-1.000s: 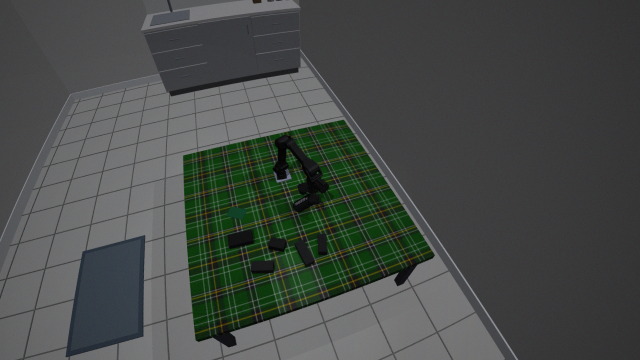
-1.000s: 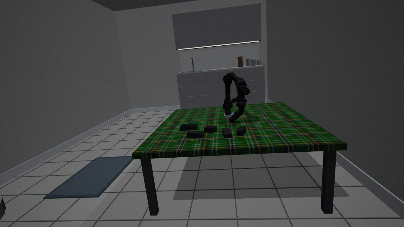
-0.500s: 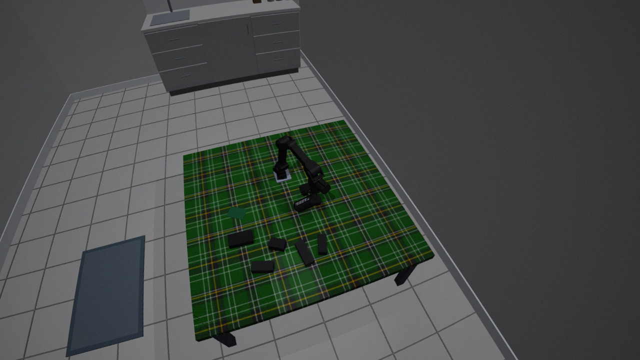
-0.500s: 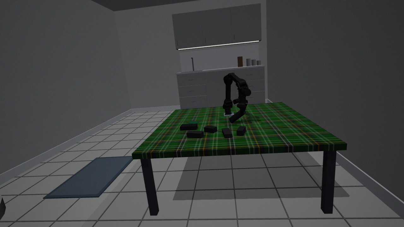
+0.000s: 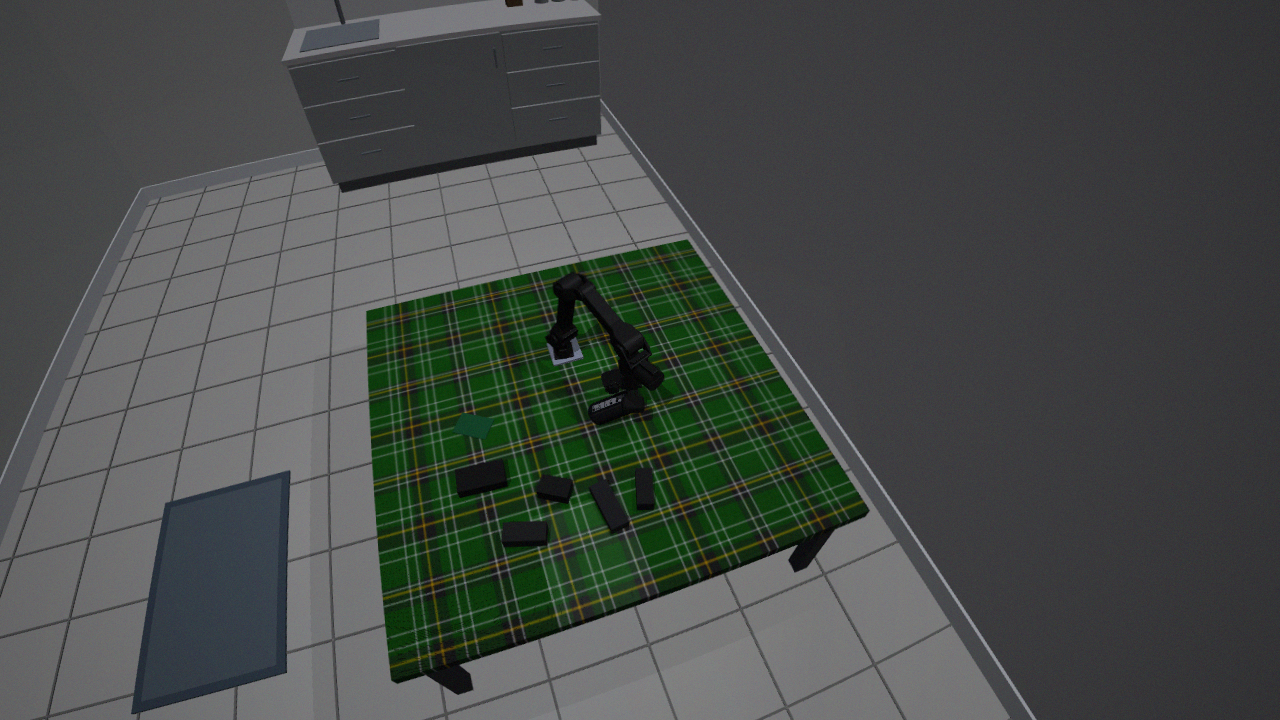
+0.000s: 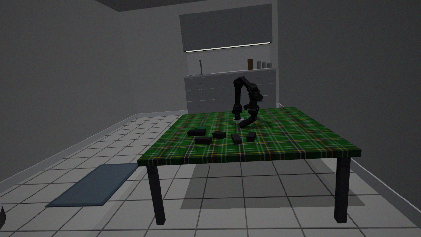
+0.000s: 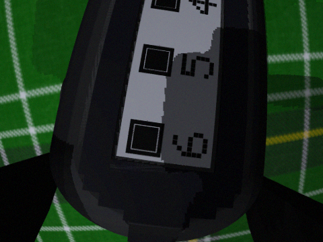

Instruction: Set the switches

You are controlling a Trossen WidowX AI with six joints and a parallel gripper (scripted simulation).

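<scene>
The dark controller unit (image 5: 614, 414) (image 6: 246, 122) (image 7: 235, 101) is tilted, one end low near the cloth and the other in my gripper (image 5: 637, 402) (image 6: 255, 118) (image 7: 153, 177). My fingers stand wide and press both sides of its rounded end, so the gripper is shut on the unit. I cannot tell whether the low end touches the bench. The pale underside label (image 7: 145, 97) faces the wrist camera. Squares 5 (image 7: 156, 60) and 6 (image 7: 145, 138) look filled dark. Square 4 (image 7: 165, 3) is cut by the frame edge and looks dark. Squares 1 to 3 and the rocker switches are hidden.
Several dark blocks lie toward the front, including a large block (image 5: 481, 480) (image 6: 196, 132), a long block (image 5: 609, 505) (image 6: 236, 139) and a narrow block (image 5: 644, 488) (image 6: 251, 136). A flat green piece (image 5: 473, 426) lies behind the large block. The arm's base stands behind the unit.
</scene>
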